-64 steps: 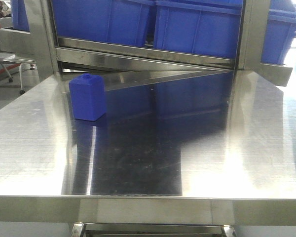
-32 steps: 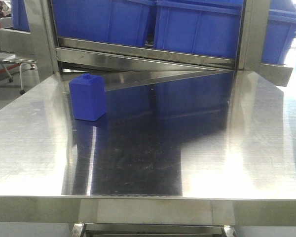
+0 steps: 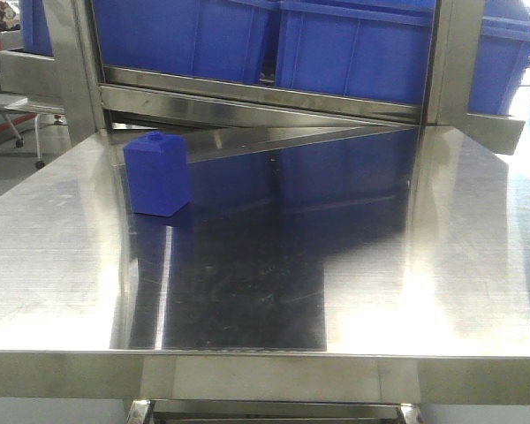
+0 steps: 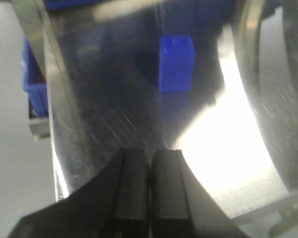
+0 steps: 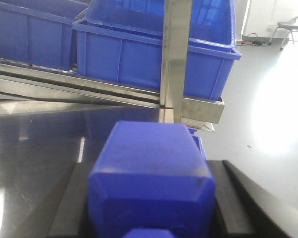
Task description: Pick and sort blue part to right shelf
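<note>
The right gripper (image 5: 150, 167) is clamping a blue plastic block-shaped part (image 5: 151, 186) with bevelled upper edges. Its two black fingers (image 5: 64, 208) are pressing on the part's left and right sides, and the part is filling the lower middle of the right wrist view. Just beyond the part, a stainless steel upright post (image 5: 174, 59) is standing in front of a large blue plastic bin (image 5: 139, 54). That bin is sitting on a slanted steel shelf rail (image 5: 89, 87). How high the held part is hanging above the surface below cannot be told.

The left gripper (image 4: 150, 156) is hovering over the brushed stainless steel table (image 3: 424, 265). Its black pads (image 4: 131, 188) are slightly apart, with nothing between them.

Ahead of the left gripper and well apart from it, a second blue plastic block (image 3: 156, 174) is standing upright on the table. In the front view this block is sitting on the far left part of the tabletop, near a steel frame leg (image 3: 71, 71), and the polished metal just beneath it is reflecting its blue. Behind the table, a row of blue plastic crates (image 3: 353, 53) is resting on the tilted shelf, and their colour is mirroring across the middle of the tabletop.
</note>
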You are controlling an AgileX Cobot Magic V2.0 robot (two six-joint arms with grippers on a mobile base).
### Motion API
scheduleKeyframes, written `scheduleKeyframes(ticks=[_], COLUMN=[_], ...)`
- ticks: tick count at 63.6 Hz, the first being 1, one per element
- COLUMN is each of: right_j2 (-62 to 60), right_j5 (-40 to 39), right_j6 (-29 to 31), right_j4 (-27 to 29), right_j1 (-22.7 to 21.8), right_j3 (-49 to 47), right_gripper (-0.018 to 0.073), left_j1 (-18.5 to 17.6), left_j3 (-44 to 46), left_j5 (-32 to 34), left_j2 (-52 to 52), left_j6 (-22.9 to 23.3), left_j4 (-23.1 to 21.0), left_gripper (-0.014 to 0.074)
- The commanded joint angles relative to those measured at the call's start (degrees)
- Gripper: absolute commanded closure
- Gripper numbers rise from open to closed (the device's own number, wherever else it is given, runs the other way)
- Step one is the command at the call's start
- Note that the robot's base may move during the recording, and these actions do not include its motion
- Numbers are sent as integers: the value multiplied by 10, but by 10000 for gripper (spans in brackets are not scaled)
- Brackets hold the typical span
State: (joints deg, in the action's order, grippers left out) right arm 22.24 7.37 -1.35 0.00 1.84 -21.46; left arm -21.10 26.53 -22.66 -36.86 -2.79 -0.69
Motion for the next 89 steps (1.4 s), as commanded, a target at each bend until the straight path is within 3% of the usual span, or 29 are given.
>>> scheduleKeyframes(ticks=[1, 11, 21, 49, 73, 81, 89], right_j2=[3, 3, 3, 3, 3, 3, 3], right_j5=[-58, -58, -58, -58, -58, -58, -58], right_j6=[0, 0, 0, 0, 0, 0, 0], right_j4=[0, 0, 0, 0, 0, 0, 0], right_j1=[-4, -4, -4, -4, -4, -4, -4], right_j3=[-17, -17, -17, -17, -17, -17, -17], right_gripper=[146, 146, 146, 146, 146, 146, 146], left_j1=[-16, -29, -32, -32, -32, -32, -32], left_j3=[51, 106, 161, 382, 613, 667, 695], left_j5=[16, 0, -8, -133, -375, -402, -406], left_j2=[-52, -132, -205, -405, -580, -619, -639], left_j6=[6, 6, 6, 6, 7, 61, 82], left_j4=[1, 1, -3, 15, -53, -45, -32], left_gripper=[365, 100, -17, -25, -24, -24, -24])
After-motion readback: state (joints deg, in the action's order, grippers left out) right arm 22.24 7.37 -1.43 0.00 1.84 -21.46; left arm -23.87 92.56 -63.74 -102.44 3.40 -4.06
